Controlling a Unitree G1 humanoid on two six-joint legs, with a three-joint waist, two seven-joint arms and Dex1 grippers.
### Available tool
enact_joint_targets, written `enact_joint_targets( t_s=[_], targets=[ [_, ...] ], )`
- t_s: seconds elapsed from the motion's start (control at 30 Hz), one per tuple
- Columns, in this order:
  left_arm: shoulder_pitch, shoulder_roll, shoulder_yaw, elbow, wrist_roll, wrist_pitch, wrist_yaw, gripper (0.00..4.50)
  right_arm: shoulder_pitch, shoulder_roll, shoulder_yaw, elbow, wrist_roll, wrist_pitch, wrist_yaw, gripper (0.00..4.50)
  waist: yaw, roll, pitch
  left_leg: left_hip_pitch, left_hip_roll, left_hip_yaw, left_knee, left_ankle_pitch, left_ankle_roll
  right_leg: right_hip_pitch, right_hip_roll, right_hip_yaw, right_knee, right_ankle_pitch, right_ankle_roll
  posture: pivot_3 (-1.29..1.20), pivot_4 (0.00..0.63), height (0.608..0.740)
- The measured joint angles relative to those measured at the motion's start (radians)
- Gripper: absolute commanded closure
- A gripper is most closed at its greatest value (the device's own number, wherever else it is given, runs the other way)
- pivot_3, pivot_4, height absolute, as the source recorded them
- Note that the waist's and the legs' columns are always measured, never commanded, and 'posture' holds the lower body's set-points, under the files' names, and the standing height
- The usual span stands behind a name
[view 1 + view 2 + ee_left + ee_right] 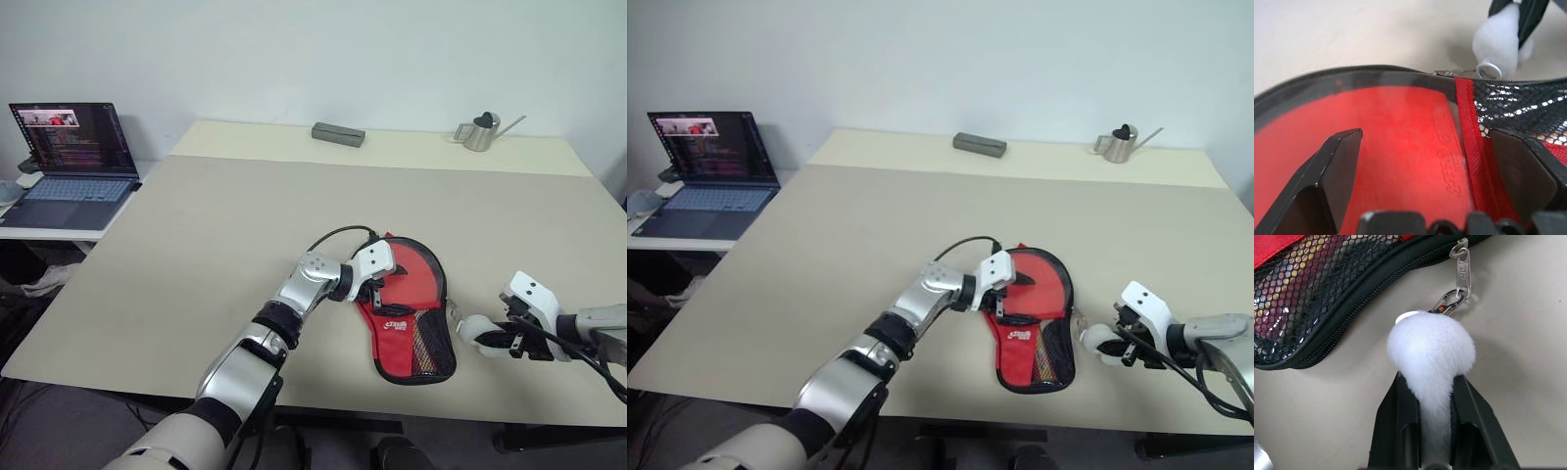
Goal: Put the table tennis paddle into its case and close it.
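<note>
Head views (left eye and right eye, one scene):
table: one beige table (196, 255); a paler strip along its far edge
case: one case (411, 304), red side up, black trim, mesh pocket at the near end; lies flat near the table's front edge, right of centre
paddle: one table tennis paddle (1038, 284); red face shows inside the case's open round end; handle not seen
left gripper: one left gripper (377, 284) over the case's left edge; two black fingers spread wide, nothing between them
right gripper: one right gripper (495, 338) just right of the case; fingers clamped on one white pompom (474, 329) hanging off the zip
far edge: one grey block (338, 134); one metal watering can (480, 130)
side desk: one open laptop (71, 162), screen lit, left of the table

Left wrist view:
fingers: two black fingers (1332, 171), well apart, over the red paddle face; empty
case rim: black rim arcs round the red face; red binding and mesh pocket (1523, 107) beside it
zip: one metal ring at the rim, with the white pompom and the right gripper's dark fingers beyond it

Right wrist view:
fingers: two black fingers (1400, 426) pinched on the pompom's neck; its round end bulges out past the tips
zip pull: one metal zip pull (1463, 268) plus one small clip linking it to the pompom
case: black zipped edge and mesh pocket just beside the pompom; table bare around
</note>
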Motion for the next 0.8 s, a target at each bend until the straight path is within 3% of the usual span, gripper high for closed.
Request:
enact_joint_targets(
  t_s=[0.23,0.8],
  targets=[
    [0.015,-0.003,0.020,0.042,-0.005,-0.005,0.009,0.00,0.000,-0.002,0.004,-0.032,0.007,0.034,0.001,4.28,-0.003,-0.003,-0.009,0.013,0.001,0.000,-0.002,-0.001,0.000,0.013,0.000,0.000,-0.002,-0.003,0.002,0.00,0.150,0.740],
    [0.010,-0.004,0.014,0.081,0.009,-0.051,0.029,0.00,0.154,-0.146,-0.035,-0.116,0.014,-0.012,0.098,4.29,-0.001,-0.006,-0.020,0.014,0.002,-0.001,-0.002,-0.001,0.000,0.014,-0.001,-0.001,-0.003,-0.004,0.002,0.00,0.150,0.740]
  ],
)
